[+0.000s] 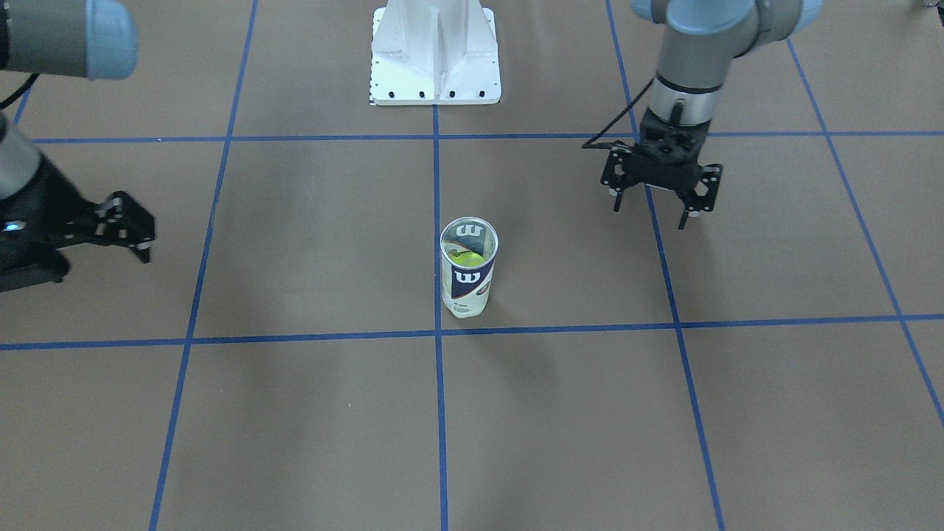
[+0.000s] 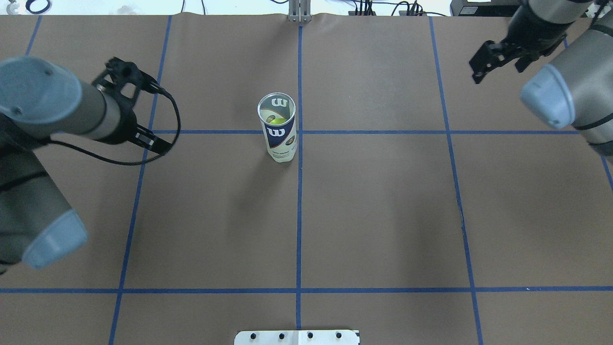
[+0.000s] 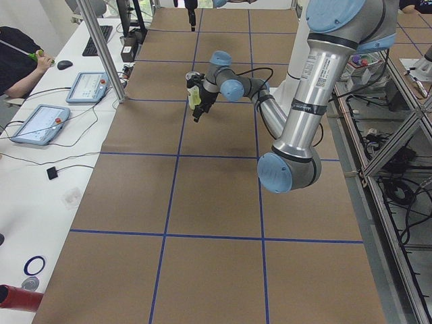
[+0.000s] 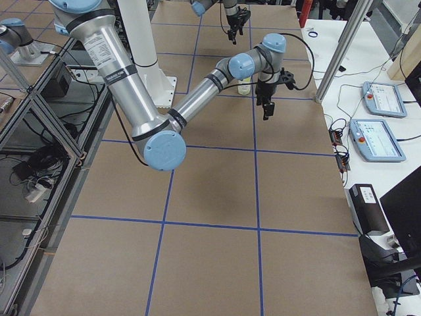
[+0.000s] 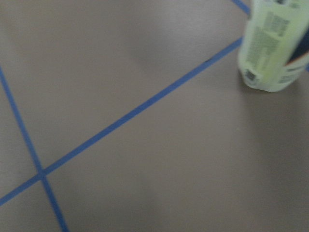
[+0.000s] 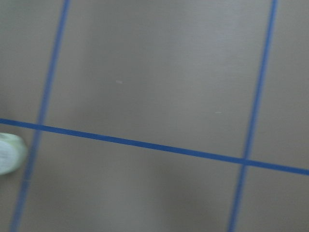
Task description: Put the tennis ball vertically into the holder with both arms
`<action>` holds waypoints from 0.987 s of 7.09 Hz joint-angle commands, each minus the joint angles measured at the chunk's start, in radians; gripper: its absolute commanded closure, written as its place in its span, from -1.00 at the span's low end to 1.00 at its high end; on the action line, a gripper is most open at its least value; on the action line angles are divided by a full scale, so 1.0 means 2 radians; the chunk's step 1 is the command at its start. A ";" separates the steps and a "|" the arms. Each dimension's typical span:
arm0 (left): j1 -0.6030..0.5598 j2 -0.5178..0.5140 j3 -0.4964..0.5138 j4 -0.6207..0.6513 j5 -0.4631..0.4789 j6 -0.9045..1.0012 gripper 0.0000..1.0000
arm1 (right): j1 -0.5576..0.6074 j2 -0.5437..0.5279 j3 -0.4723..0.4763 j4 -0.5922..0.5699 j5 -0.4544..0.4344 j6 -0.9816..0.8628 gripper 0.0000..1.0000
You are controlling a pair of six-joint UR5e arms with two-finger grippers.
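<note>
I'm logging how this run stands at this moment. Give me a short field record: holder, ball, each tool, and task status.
holder: upright near the middle of the table, top open, nothing touching it
tennis ball: yellow-green, inside the holder, seen through the open top
left tool: open, empty, off to one side of the holder
right tool: open, empty, far off on the other side
task status: ball appears inserted; neither tool holds anything
</note>
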 commanded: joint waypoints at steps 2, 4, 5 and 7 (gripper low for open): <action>-0.192 0.045 0.098 -0.004 -0.111 0.187 -0.99 | 0.145 -0.049 -0.163 0.001 0.041 -0.302 -0.99; -0.280 0.068 0.137 -0.008 -0.113 0.335 -0.99 | 0.187 -0.066 -0.224 0.044 0.093 -0.302 -0.99; -0.302 0.071 0.152 -0.008 -0.136 0.350 -0.99 | 0.188 -0.074 -0.231 0.087 0.082 -0.296 -0.99; -0.332 0.075 0.181 -0.025 -0.137 0.385 -0.99 | 0.212 -0.127 -0.232 0.136 0.063 -0.292 -0.99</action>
